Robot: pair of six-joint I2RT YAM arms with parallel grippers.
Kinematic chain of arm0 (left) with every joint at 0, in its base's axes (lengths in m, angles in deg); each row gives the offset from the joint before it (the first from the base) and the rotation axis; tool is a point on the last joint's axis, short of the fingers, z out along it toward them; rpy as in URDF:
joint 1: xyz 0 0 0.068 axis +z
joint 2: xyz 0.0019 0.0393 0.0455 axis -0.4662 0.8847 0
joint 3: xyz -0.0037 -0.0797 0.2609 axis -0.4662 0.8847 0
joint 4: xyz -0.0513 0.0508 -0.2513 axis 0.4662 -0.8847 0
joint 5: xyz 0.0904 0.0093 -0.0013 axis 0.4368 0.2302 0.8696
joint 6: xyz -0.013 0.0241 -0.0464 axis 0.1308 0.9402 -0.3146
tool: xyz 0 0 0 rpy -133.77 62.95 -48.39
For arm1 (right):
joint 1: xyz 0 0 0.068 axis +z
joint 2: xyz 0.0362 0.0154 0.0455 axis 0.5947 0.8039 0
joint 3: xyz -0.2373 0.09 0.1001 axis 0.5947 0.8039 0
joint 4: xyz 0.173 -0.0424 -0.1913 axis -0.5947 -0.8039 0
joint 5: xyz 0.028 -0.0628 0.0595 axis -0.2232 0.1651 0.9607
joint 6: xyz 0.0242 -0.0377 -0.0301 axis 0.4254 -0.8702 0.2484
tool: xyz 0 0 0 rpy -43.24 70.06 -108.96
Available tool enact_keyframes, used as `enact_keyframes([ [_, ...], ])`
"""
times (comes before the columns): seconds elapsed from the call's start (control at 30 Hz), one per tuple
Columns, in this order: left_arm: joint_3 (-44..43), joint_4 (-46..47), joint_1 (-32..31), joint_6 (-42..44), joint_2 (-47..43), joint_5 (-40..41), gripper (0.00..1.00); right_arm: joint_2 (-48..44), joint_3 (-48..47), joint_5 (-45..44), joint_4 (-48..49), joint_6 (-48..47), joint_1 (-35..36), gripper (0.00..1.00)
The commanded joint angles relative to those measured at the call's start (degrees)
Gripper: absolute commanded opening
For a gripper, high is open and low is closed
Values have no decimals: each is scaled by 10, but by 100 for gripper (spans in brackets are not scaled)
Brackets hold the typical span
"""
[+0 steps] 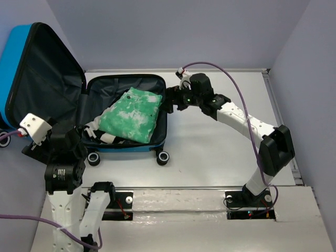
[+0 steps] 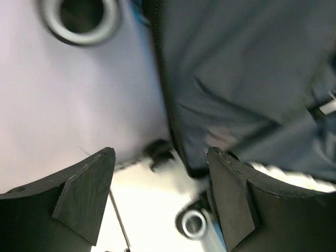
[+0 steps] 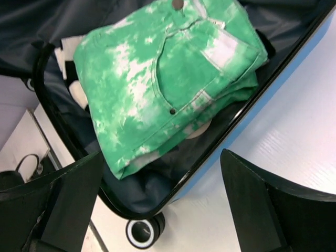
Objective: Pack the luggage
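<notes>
The luggage (image 1: 131, 148) lies open on the table, a blue shell with black lining. Its lid (image 1: 47, 79) stands up at the left. A folded green tie-dye garment (image 1: 131, 115) rests in the base on top of a black-and-white striped garment (image 1: 97, 134). My left gripper (image 1: 79, 142) is open at the lid's lower near corner. In the left wrist view the lid's black edge (image 2: 176, 126) runs down close to the right finger (image 2: 231, 194). My right gripper (image 1: 170, 102) is open over the base's right rim (image 3: 220, 147), holding nothing, with the green garment (image 3: 163, 79) just beyond it.
The luggage wheels (image 1: 163, 156) stick out at its near side; one wheel (image 3: 142, 231) shows in the gap between my fingers in the right wrist view, well beyond them. Purple-grey walls close in the table at the back and both sides. White table (image 1: 220, 152) stretches right of the luggage.
</notes>
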Motion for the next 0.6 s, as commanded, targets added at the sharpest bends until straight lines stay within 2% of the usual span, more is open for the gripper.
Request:
enact_keyframes([
  [0.0, 0, 58, -1, 9, 50, 142, 82, -22, 6, 37, 42, -26, 3, 99],
  [0.07, 9, 64, 18, 2, 74, 136, 82, -14, 6, 40, 42, -30, 3, 100],
  [0.13, 43, 133, 30, 64, 79, 133, 81, 1, 5, 39, 42, -29, 3, 100],
  [0.2, 25, 115, 48, 44, 107, 126, 79, 12, 5, 39, 42, -30, 3, 100],
  [0.37, -7, 128, 58, 46, 172, 145, 63, 58, 3, 0, 42, -28, 3, 100],
  [0.57, -22, 139, 85, 35, 219, 150, 57, 90, -2, -23, 42, -10, -12, 98],
])
